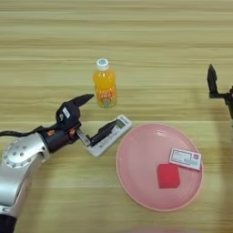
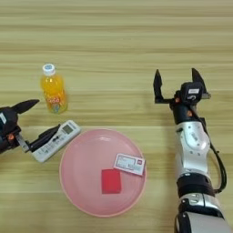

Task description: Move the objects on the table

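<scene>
Left hand gapes wide, 1 finger hovering above the remote control beside the orange-juice bottle. Right hand idles, spread open, empty.

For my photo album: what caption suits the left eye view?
Left gripper open over a white remote, beside an orange-juice bottle and pink plate.

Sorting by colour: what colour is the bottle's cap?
White, on the orange-juice bottle; clearest in the left eye view.

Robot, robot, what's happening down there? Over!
Left gripper open, one finger above remote. Right gripper open, idle. Bottle standing nearby.
</scene>
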